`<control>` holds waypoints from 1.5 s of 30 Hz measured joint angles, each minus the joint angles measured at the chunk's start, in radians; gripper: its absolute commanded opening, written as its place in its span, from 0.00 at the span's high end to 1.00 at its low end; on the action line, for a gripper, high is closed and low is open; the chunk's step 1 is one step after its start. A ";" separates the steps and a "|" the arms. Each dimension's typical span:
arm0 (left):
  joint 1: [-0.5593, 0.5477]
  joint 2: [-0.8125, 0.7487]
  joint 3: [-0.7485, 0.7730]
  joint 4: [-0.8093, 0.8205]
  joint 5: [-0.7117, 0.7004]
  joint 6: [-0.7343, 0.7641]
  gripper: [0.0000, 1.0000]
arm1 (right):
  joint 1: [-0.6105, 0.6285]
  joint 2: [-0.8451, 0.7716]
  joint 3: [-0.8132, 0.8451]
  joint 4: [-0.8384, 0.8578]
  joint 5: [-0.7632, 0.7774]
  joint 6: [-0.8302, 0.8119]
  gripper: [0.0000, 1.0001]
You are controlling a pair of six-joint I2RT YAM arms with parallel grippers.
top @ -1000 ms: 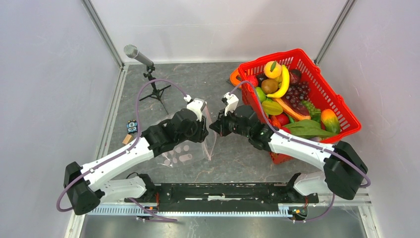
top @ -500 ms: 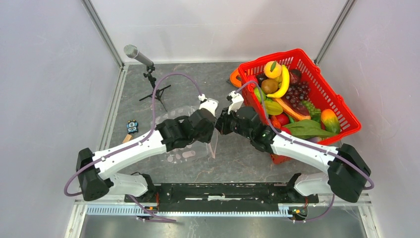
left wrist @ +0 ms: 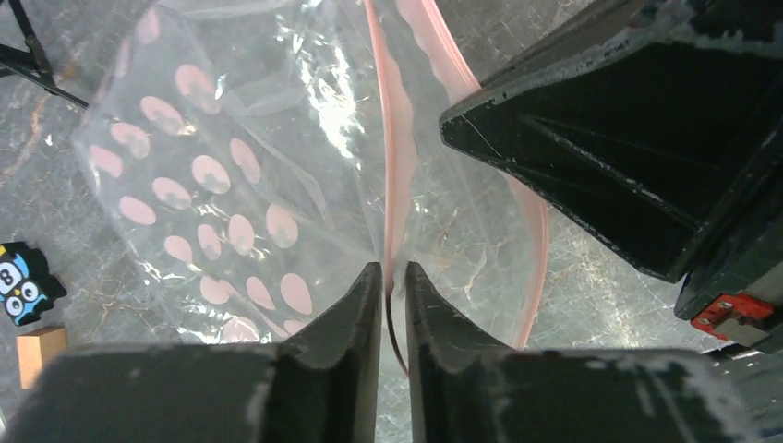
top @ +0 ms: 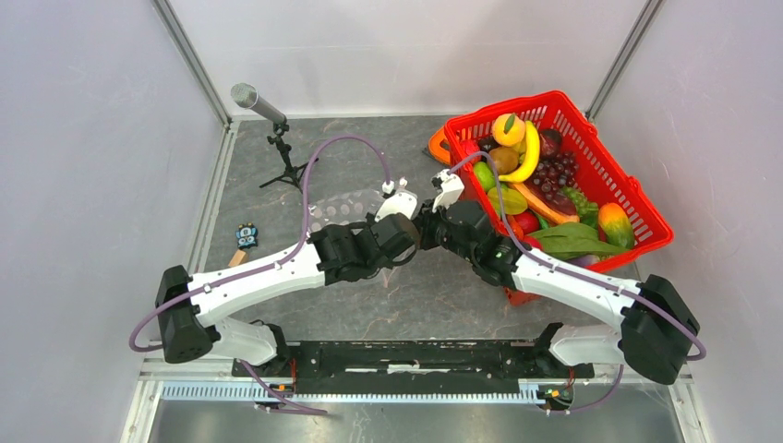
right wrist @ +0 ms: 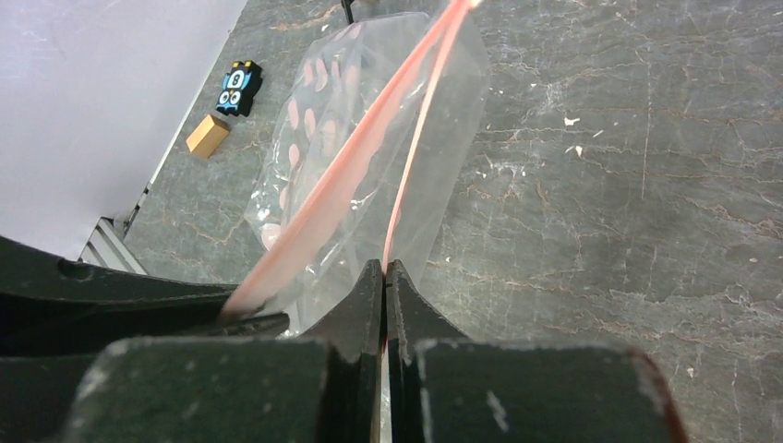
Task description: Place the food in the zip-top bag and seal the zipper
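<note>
From above, the bag (top: 346,205) sits mid-counter (top: 415,300) between the arms, with the food (top: 526,171) in the basket (top: 554,95). The left wrist view shows the left hand (left wrist: 392,272) pinching one zipper (left wrist: 397,175) lip. The right wrist view shows the right hand (right wrist: 384,268) pressed together on the other lip, probably to part the mouth.

Enclosure, three-sided, viewed from above.

- Table surface (top: 388,305): dark grey, stone-look finish with pale veining and scattered light flecks; matte, faint sheen only.
- Left wall (top: 92,138): plain panel, pale lilac-white, unmarked.
- Back wall (top: 397,46): same plain pale panel, meeting the surface along its far edge.
- Right wall (top: 720,111): same finish, unmarked.
- Corner posts: two slim metal uprights, one at the far left corner (top: 189,60), one at the far right corner (top: 623,55), both leaning outward in this view.
- Rail (top: 369,391): ribbed silver metal strip along the near edge.
- Microphone (top: 258,101): grey-headed, on a small black tripod (top: 288,171), near the far left corner.
- Light: soft, even, with weak shadows.
</note>
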 measured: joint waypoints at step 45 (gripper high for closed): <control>0.029 -0.111 -0.066 0.034 -0.077 -0.007 0.98 | -0.009 -0.192 0.201 -0.343 0.190 -0.402 0.32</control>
